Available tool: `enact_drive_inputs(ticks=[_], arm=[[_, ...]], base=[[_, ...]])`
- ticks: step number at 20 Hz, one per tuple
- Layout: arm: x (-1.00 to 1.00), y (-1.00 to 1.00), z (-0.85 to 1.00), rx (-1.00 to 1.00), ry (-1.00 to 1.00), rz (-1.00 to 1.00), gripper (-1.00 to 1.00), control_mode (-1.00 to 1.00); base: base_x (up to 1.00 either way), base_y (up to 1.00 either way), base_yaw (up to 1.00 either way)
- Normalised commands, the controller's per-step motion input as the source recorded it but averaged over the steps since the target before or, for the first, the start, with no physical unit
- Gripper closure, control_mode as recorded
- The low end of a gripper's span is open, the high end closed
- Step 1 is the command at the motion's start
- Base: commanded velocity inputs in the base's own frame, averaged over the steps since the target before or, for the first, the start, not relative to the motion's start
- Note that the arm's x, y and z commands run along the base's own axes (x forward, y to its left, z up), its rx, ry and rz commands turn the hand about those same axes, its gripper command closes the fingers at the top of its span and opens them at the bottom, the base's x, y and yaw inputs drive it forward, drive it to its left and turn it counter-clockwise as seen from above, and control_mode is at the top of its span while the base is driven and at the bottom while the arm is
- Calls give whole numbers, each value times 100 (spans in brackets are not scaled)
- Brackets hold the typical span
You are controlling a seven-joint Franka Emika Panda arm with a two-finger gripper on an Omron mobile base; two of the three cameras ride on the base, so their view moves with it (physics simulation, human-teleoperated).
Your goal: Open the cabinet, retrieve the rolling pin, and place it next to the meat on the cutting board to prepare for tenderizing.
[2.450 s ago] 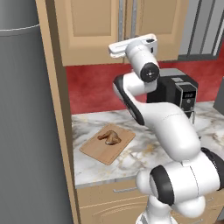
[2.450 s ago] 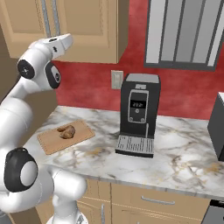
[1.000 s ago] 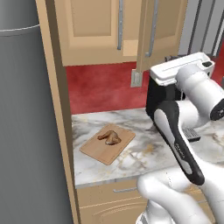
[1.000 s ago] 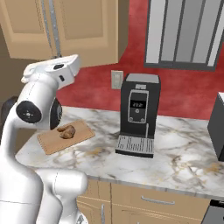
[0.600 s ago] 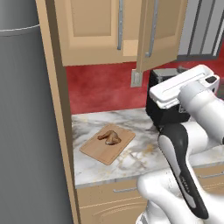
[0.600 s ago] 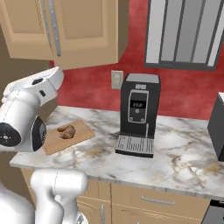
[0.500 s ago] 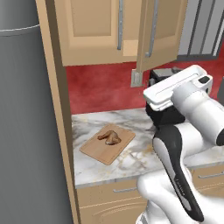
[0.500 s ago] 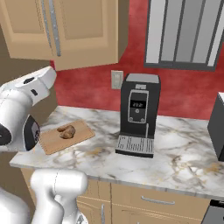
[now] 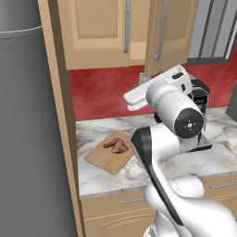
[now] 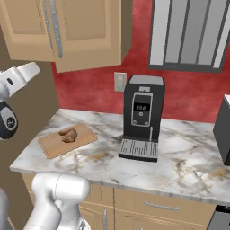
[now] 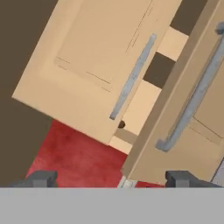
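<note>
The cabinet (image 11: 100,57) fills the hand view. Its left door is closed, with a silver bar handle (image 11: 131,78). The right door (image 11: 192,131) stands ajar, swung outward. In the gap between the doors a small brown round end (image 11: 121,124) sits on the shelf, which looks like the tip of the rolling pin. My gripper (image 11: 113,180) is open, its fingertips far apart with nothing between them, below the doors and apart from them. The cutting board (image 9: 110,156) lies on the counter with the meat (image 9: 116,146) on it. My hand (image 9: 136,96) hovers in front of the cabinet.
A black coffee machine (image 10: 141,117) stands on the marble counter (image 10: 179,157) to the right of the board. A tall grey fridge (image 9: 28,129) and a tan side panel close off the left. Drawer fronts run under the counter.
The right cabinet door was pulled ajar. My gripper went from shut to open and let go of the handle. The arm swung back down and left, away from the doors.
</note>
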Motion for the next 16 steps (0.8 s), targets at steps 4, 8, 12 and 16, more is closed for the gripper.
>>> enact_drive_inputs(ticks=[4,8,12,16], arm=[[16,0,0,-15,10,-25,-100,-100],[14,0,0,-18,8,-20,-100,-100],[9,1,-1,-15,3,-3,-100,-100],[7,2,-11,-15,0,3,-100,-100]], base=[[0,0,0],[0,0,0],[0,0,0],[0,0,0]])
